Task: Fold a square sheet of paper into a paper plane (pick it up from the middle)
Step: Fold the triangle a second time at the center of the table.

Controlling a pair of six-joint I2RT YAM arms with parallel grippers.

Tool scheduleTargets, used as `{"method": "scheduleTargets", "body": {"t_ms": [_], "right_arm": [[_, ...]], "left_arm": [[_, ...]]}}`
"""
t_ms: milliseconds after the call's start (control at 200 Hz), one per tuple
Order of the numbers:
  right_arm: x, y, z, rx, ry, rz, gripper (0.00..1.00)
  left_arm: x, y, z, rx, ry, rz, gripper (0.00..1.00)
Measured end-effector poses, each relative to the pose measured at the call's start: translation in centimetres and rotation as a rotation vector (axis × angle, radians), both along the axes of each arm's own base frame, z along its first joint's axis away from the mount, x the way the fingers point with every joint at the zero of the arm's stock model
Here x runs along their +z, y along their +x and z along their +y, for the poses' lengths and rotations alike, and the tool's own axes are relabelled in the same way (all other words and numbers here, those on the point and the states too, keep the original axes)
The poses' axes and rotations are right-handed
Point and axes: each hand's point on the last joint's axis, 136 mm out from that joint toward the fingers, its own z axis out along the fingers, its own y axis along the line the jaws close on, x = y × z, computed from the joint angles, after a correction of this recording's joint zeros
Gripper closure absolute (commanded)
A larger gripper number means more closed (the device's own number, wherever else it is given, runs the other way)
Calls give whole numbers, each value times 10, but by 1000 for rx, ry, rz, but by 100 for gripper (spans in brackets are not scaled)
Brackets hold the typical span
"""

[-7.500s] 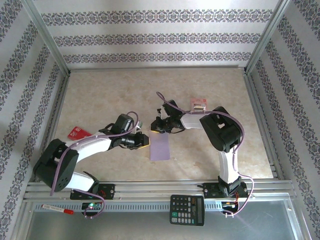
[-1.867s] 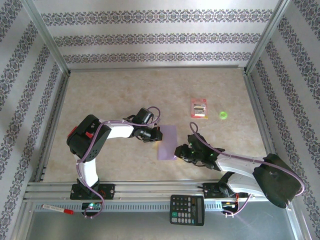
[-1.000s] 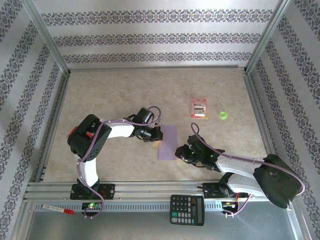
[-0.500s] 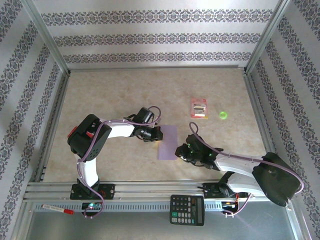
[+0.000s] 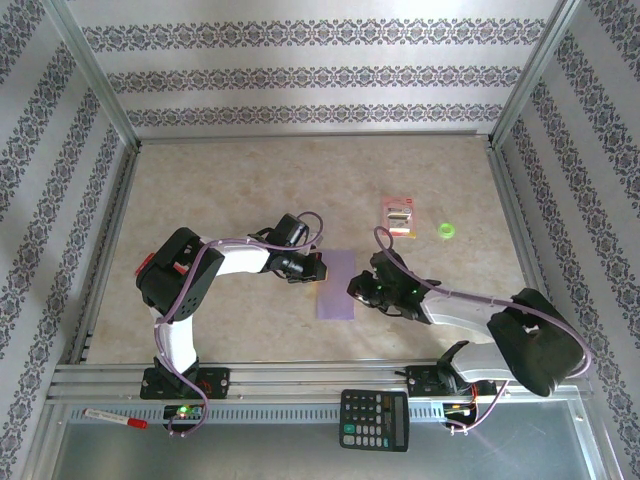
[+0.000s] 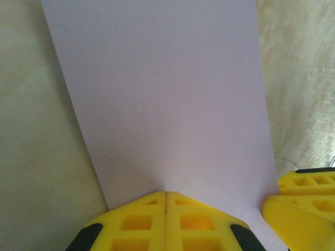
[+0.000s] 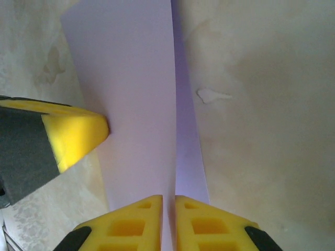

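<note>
Sitting at the near rail is a calculator (image 5: 374, 419). Past it, the right gripper (image 5: 354, 289) is pinching the right edge of the square sheet of paper (image 5: 337, 292), which is lying mid-table, doubled into a narrow strip. The left gripper (image 5: 318, 270), fingers pressed together, is touching its left edge. A red-and-white packet (image 5: 399, 217) and a green ring (image 5: 446, 231) are lying farther back.

Red-and-white packet (image 5: 399, 216) at far right, green ring (image 5: 446, 231) just right of it; calculator (image 5: 374, 419) and red-capped pen (image 5: 115, 417) on the near ledge.
</note>
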Motion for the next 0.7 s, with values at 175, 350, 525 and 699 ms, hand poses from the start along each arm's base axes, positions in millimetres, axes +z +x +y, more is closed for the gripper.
{"method": "scheduleTargets", "body": {"t_ms": [175, 350, 525, 699], "right_arm": [[4, 9, 2, -2, 11, -1, 94], [9, 9, 2, -38, 39, 18, 95], [29, 10, 7, -93, 109, 15, 96], [32, 8, 11, -141, 147, 54, 96]], "left_arm": [[1, 0, 0, -3, 5, 3, 91], [9, 0, 0, -11, -9, -30, 70], [46, -25, 19, -1, -59, -195, 58], [84, -79, 0, -149, -93, -457, 45]]}}
